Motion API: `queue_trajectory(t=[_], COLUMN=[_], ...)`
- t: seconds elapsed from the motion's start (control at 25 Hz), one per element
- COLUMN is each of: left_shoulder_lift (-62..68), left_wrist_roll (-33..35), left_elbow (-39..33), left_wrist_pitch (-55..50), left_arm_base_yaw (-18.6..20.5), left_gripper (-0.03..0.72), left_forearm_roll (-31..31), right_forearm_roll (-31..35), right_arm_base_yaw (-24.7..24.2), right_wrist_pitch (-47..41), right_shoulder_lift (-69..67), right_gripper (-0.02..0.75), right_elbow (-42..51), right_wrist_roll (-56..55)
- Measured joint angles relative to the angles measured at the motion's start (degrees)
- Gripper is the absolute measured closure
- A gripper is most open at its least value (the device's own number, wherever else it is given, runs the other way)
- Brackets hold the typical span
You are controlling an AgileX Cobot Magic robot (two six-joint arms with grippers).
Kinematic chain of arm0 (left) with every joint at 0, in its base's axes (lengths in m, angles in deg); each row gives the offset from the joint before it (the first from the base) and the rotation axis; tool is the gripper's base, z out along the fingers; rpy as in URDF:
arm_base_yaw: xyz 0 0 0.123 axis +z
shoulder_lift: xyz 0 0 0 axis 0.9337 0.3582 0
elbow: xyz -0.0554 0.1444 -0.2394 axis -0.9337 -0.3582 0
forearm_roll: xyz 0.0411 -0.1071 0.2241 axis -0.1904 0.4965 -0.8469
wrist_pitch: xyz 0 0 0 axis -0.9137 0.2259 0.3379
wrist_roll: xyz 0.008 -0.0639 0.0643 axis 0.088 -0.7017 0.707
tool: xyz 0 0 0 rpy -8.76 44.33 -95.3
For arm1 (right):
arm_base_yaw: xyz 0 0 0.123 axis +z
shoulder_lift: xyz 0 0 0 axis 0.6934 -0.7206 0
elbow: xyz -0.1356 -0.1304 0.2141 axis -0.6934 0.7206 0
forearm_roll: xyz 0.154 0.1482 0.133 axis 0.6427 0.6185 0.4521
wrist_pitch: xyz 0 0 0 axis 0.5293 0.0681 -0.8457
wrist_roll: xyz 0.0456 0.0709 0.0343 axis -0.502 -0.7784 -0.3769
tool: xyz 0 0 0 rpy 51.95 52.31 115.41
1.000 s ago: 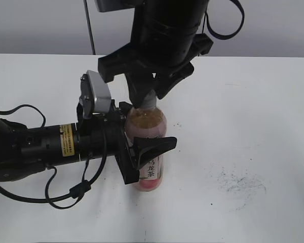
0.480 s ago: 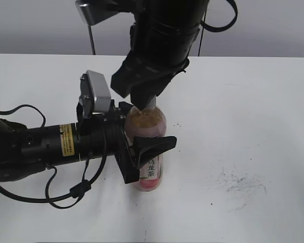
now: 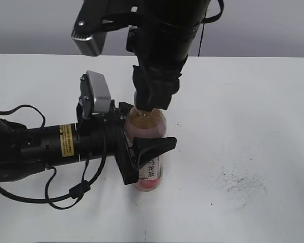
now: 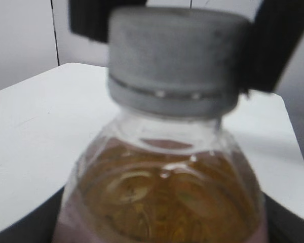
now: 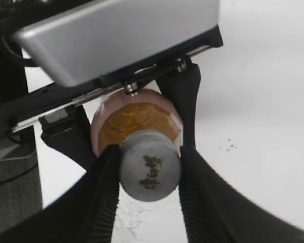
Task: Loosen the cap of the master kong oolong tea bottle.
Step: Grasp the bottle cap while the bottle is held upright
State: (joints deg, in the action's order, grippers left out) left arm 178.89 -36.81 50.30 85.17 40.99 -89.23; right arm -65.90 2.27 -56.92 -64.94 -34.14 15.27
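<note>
The master kong oolong tea bottle [image 3: 148, 147] stands upright on the white table, amber tea with a pink label. My left gripper [image 3: 142, 152] is shut around its body from the left; the left wrist view shows the bottle's shoulder [image 4: 162, 197] and the grey cap [image 4: 175, 58] close up. My right gripper [image 3: 152, 101] comes down from above and is shut on the cap [image 5: 149, 166], its black fingers pressing both sides. In the exterior view the cap is hidden by the right gripper. The right wrist view also shows the bottle's top [image 5: 137, 119].
The white table [image 3: 243, 111] carries dark scuff marks [image 3: 238, 182] at the right front. The left arm's cables [image 3: 66, 195] loop over the table at the front left. A grey wall stands behind the table.
My right gripper has turned about its vertical axis while staying on the cap. The left gripper and the bottle have not moved.
</note>
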Motion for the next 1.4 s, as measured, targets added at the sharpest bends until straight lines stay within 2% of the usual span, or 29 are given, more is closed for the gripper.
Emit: queue_trajectory(t=[0.36,0.64,0.72,0.84,0.88,1.04,1.08,1.16,1.28,1.4], left_shoulder_lift=[0.0,0.0,0.0,0.0,0.0,0.0,0.0,0.0,0.0,0.0], left_wrist_roll=[0.3,0.5,0.5,0.6,0.6,0.2,0.1,0.1,0.3,0.2], left_elbow=[-0.2,-0.2,-0.2,-0.2,-0.2,-0.1,-0.1,-0.1,0.0,0.2], left_wrist_pitch=[0.4,0.4,0.4,0.4,0.4,0.1,0.1,0.1,0.0,0.0], left_arm_base_yaw=[0.1,0.1,0.1,0.1,0.1,0.1,0.1,0.1,0.0,-0.1], left_gripper=[0.241,0.241,0.241,0.241,0.241,0.241,0.241,0.241,0.241,0.241], left_forearm_roll=[-0.6,-0.6,-0.6,-0.8,-0.9,-0.3,-0.3,-0.3,-0.3,-0.6], right_forearm_roll=[3.3,4.3,4.3,4.3,4.5,7.8,7.9,7.7,6.9,5.7], right_arm_base_yaw=[-0.4,-0.1,0.0,0.0,0.2,1.1,1.2,1.2,1.2,1.3], right_wrist_pitch=[0.0,-0.1,-0.2,-0.2,-0.1,-0.1,-0.1,-0.1,1.1,2.0], right_shoulder_lift=[0.0,0.0,0.0,0.0,0.0,-0.2,-0.2,-0.2,-0.2,-0.2], right_gripper=[0.468,0.468,0.468,0.46,0.43,0.164,0.131,0.119,0.182,0.204], right_elbow=[0.0,0.0,0.0,0.0,0.0,0.0,0.0,0.0,0.0,-0.1], right_wrist_roll=[35.2,54.5,55.7,46.8,41.2,15.5,9.0,-1.6,-15.4,-24.9])
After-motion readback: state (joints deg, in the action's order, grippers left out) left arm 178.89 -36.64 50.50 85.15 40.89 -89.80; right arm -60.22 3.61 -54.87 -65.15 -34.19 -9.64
